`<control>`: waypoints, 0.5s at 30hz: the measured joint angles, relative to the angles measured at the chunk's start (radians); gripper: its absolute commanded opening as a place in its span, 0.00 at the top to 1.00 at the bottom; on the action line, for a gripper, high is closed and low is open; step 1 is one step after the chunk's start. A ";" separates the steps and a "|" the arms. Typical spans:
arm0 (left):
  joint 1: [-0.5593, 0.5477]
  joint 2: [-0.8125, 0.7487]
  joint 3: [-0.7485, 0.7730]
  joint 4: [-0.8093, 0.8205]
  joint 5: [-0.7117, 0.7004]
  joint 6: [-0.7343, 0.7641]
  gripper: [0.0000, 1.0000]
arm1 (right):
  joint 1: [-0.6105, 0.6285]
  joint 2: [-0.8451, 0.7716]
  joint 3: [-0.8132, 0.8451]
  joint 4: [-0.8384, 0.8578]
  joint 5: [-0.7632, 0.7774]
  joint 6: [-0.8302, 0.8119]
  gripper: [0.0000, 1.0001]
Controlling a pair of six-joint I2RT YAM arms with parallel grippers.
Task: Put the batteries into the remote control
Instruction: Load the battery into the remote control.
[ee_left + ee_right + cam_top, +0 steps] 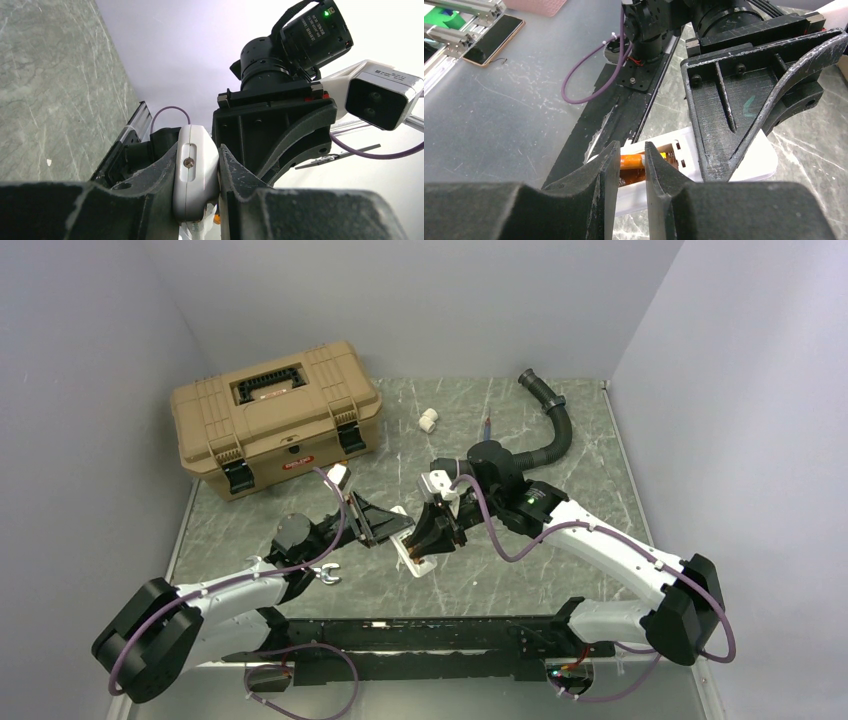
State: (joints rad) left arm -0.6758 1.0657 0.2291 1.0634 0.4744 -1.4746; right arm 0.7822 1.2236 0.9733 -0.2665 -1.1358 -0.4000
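Note:
The white remote control (412, 558) is held well above the table's middle, with my left gripper (395, 530) shut on one end of it. In the left wrist view that end (192, 175) fills the gap between the jaws of the left gripper (197, 150), and an orange speck (216, 218) shows below it. My right gripper (437, 545) points nearly level at the remote's open back. In the right wrist view the right gripper (631, 150) has its jaws narrowly apart. An orange battery (631, 161) lies crosswise behind the tips, in the recess of the remote (754, 160). A darker orange cell shows just below it.
A tan toolbox (272, 415) stands at the back left. A white pipe fitting (428, 421), a thin red-and-blue stick (487, 426) and a black ribbed hose (555, 420) lie at the back. A silver wrench (322, 575) lies under the left arm.

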 measured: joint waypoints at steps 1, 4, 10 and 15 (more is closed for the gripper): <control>0.000 0.002 0.000 0.005 0.000 -0.004 1.00 | 0.000 0.000 0.000 0.006 0.000 0.004 0.72; 0.000 0.011 0.000 0.021 0.000 -0.009 1.00 | 0.000 0.000 0.000 0.018 0.000 0.016 0.72; 0.000 0.018 0.000 0.039 0.001 -0.014 1.00 | 0.000 0.000 0.000 0.043 0.000 0.035 0.72; 0.000 0.019 0.000 0.048 0.001 -0.014 1.00 | 0.000 0.000 0.000 0.055 0.000 0.046 0.72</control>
State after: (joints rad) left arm -0.6758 1.0843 0.2291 1.1110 0.4755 -1.4883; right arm 0.7822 1.2236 0.9733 -0.2115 -1.1358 -0.3538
